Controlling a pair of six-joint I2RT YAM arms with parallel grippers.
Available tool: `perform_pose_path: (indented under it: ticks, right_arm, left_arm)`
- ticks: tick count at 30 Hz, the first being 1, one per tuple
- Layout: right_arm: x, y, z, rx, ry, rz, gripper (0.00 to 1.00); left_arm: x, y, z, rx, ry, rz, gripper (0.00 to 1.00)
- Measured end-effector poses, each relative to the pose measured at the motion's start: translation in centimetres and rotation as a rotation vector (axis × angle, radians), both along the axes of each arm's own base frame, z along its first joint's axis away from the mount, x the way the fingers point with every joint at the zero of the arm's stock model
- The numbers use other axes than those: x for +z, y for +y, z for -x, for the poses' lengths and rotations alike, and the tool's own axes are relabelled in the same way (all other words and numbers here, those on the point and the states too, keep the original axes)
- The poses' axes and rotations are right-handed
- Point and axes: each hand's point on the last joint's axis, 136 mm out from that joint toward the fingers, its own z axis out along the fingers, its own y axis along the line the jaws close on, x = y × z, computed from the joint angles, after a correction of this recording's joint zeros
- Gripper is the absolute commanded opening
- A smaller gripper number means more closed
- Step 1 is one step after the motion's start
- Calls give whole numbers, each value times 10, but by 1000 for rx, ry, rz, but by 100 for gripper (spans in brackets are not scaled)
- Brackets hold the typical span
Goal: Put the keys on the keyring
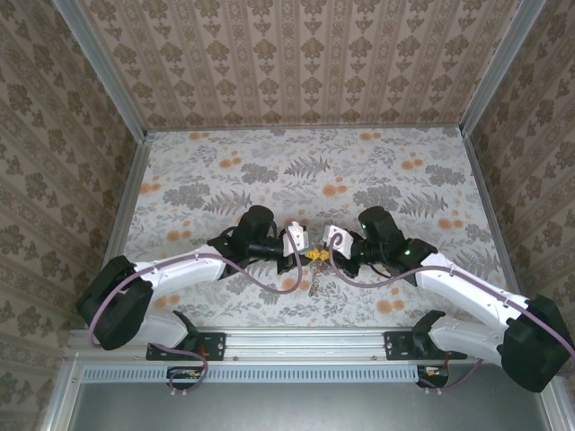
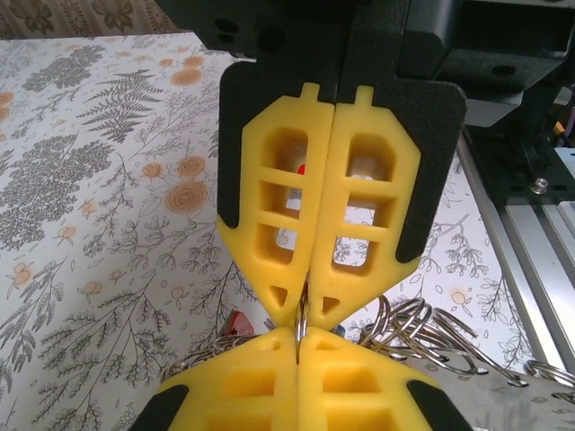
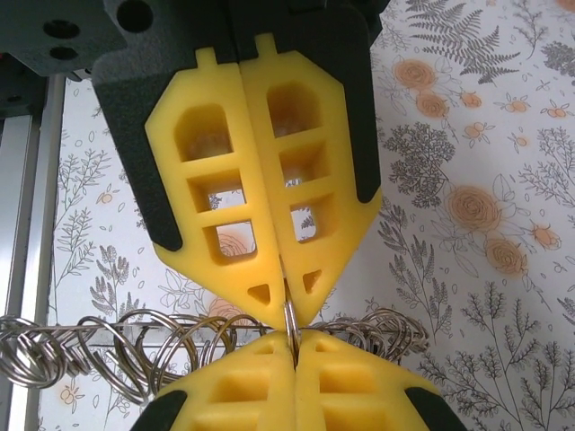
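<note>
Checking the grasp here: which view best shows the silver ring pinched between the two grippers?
Right wrist: the silver ring stands sharp and edge-on, clamped between the left gripper above and the right gripper below, loose rings beside it. Left wrist shows the same pinch, slightly softer. From top external it is too small to make out.

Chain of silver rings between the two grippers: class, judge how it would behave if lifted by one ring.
Probably floppy: the chain of silver rings looks like many loose linked loops trailing from the pinched ring. Likely slippery: thin, shiny wire held edge-on in shut jaws. Unlikely fragile, being metal.
</note>
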Motion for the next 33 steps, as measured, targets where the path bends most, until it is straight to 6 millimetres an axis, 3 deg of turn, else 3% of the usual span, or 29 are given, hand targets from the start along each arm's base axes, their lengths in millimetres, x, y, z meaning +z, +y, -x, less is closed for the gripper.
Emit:
perform_pose_path:
  ticks: [20,23,26,29,33]
  right_arm:
    - [-4,-3,-10,-85,-12,-145,13]
    - [-3,-2,-10,-92,-6,-151,10]
    - [-3,-2,-10,-93,-1,-155,0]
    - [-2,0,-9,-82,0,-161,0]
    - [2,2,-6,-58,5,-155,0]
  left_arm:
    - [-2,1,-5,68,99,208,0]
    - [-1,1,-5,70,95,214,0]
    - [-1,2,-5,75,93,215,0]
    - [2,6,-4,81,84,223,0]
    - [4,10,-2,78,74,200,13]
